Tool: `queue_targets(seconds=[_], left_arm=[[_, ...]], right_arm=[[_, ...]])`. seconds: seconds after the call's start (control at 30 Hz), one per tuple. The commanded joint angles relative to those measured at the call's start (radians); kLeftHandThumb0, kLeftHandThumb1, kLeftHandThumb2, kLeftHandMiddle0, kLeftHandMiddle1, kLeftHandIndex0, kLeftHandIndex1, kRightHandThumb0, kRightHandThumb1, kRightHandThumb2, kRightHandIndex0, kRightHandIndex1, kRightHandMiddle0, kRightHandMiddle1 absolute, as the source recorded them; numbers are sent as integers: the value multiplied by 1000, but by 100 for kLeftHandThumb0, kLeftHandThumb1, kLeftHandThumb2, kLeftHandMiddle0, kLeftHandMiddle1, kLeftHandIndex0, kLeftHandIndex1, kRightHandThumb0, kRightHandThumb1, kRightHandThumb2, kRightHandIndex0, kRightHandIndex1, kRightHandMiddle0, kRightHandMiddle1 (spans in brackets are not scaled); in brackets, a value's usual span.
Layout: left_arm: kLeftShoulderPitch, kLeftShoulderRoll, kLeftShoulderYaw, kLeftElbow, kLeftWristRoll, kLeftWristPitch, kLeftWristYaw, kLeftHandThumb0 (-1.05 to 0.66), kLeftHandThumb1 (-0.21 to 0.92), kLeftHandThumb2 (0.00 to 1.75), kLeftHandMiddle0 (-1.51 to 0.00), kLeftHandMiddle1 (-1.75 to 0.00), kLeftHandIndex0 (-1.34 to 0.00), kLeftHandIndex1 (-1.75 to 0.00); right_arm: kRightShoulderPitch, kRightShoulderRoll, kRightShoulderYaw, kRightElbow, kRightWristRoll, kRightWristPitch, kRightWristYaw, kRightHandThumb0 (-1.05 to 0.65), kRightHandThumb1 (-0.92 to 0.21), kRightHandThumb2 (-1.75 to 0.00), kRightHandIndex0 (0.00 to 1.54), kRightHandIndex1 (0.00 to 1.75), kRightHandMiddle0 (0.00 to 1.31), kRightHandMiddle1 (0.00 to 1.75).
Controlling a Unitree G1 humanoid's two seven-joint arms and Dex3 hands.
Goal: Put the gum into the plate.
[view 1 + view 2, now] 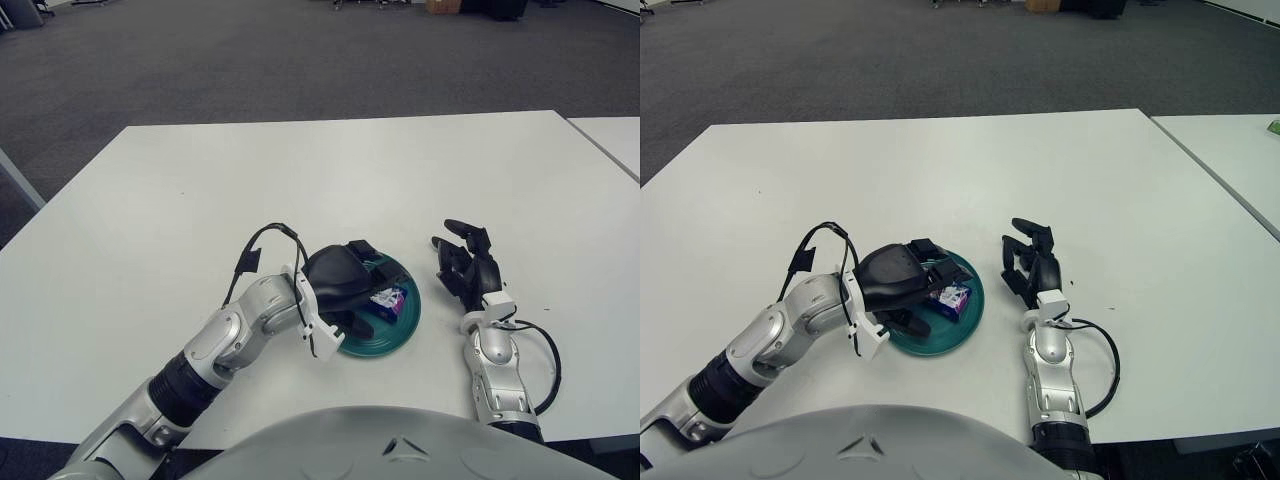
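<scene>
A big white table (330, 170) fills the middle. Behind the table lies a dark grey carpet floor (300, 60). Right of the table stands another white table (1230, 160), just beside it.

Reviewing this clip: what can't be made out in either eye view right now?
- Gum: only its right end shows in both eye views; the left hand covers the rest, so its print is unreadable.
- Plate: left half hidden by that hand.
- Right hand, right of the plate: contact with the table is unclear.
</scene>
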Motion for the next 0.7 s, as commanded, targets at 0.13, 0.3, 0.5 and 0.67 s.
queue_targets(seconds=[0.13,0.3,0.5,0.67], left_arm=[[-35,14,46,78,-78,-56,44,-105,92,63,-2,0,0,-1],[-36,-14,77,143,-179,-65,65,-105,92,61,0,0,0,0],[-14,-37,131,163,-299,-18,53,-105,92,58,0,0,0,0],[-5,-76,194,50,-427,186,-41,-105,92,55,0,0,0,0]], right_arm=[[51,-8,11,119,-16,42,4,-66,-92,-70,33,41,0,97],[46,-9,8,134,-8,32,5,-67,-92,-69,34,32,0,94],[48,1,2,140,14,20,8,-65,-92,-68,38,29,0,95],[56,5,3,131,15,20,4,-63,-92,-67,44,31,0,98]])
